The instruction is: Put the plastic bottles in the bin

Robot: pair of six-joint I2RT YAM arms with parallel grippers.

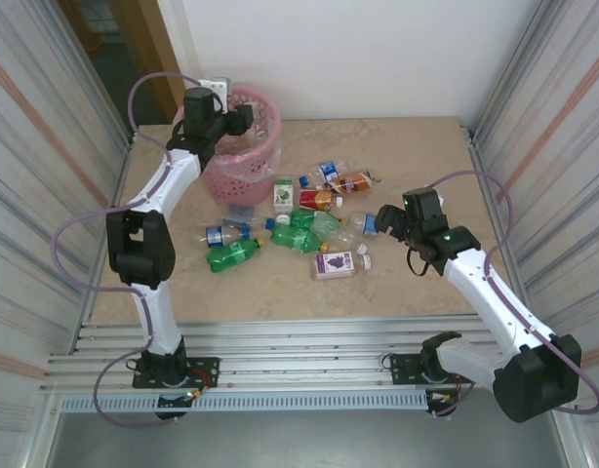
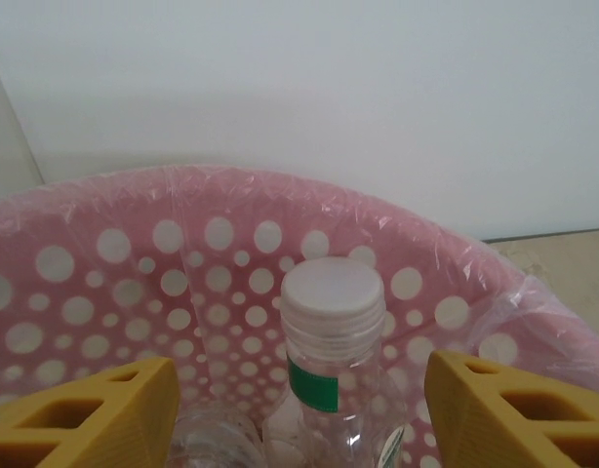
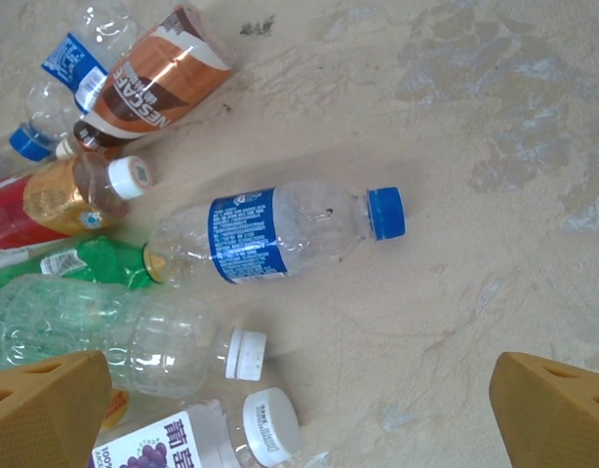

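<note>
The bin (image 2: pixel 104 253) holds a white-capped clear bottle (image 2: pixel 334 361) upright between part-open left jaws; right jaws wide open.

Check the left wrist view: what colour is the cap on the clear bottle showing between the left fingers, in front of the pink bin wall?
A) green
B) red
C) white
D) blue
C: the bottle carries a white screw cap above a green label band. The pink bin is behind it, and the left fingers stand apart from it on either side.
</note>
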